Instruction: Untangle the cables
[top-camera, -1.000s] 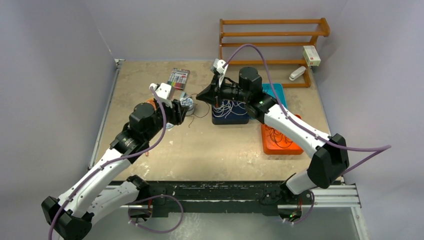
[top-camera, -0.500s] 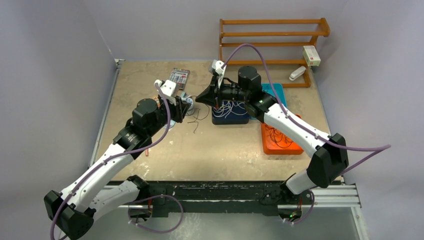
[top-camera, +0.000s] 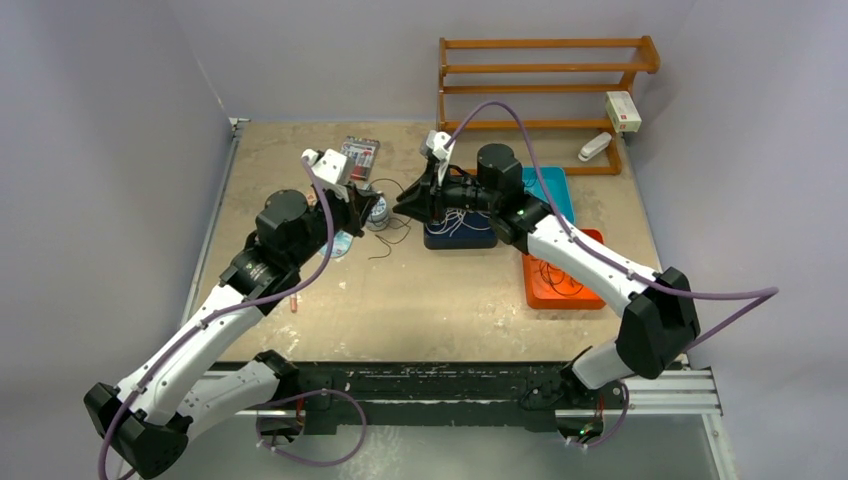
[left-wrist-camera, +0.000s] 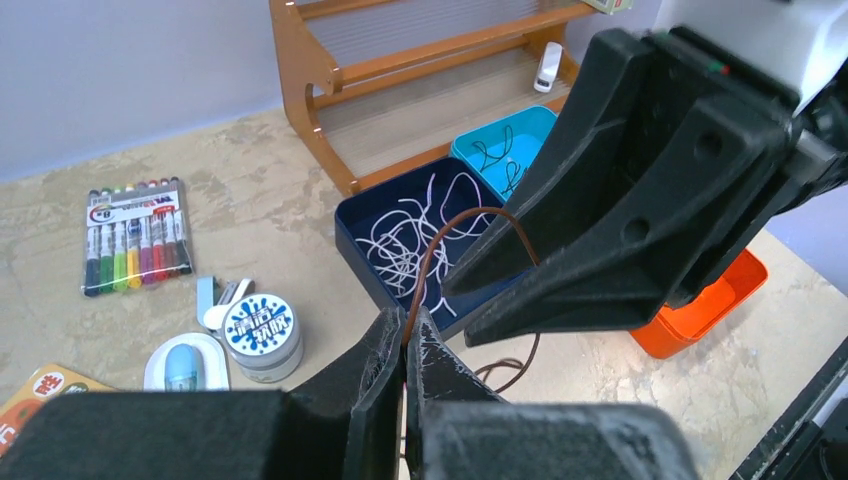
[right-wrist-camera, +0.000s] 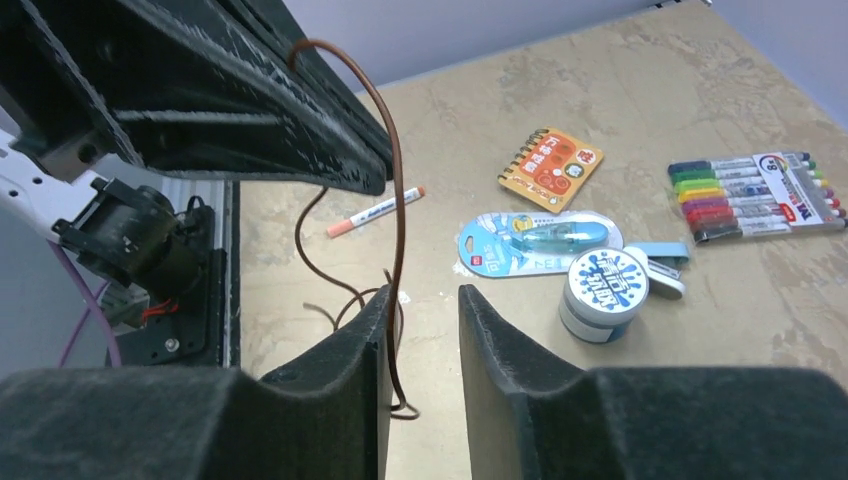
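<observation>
**Operator:** Which sections of the brown cable cannot be traced?

**Arm:** Below my left pincer (left-wrist-camera: 405, 345), the brown cable (left-wrist-camera: 440, 230) passes behind my fingers (left-wrist-camera: 370, 370). Above my right pincer (right-wrist-camera: 425, 300), its top end goes behind the left pincer's body.

**Operator:** What else is obscured?

**Arm:** Beyond my left pincer, the right pincer's body covers one corner of the navy tray (left-wrist-camera: 362, 235) and most of the orange tray (left-wrist-camera: 720, 310). Left of my left pincer, the notebook (left-wrist-camera: 40, 385) is cut off. From overhead, cable contact at either pincer is too small to tell.
</observation>
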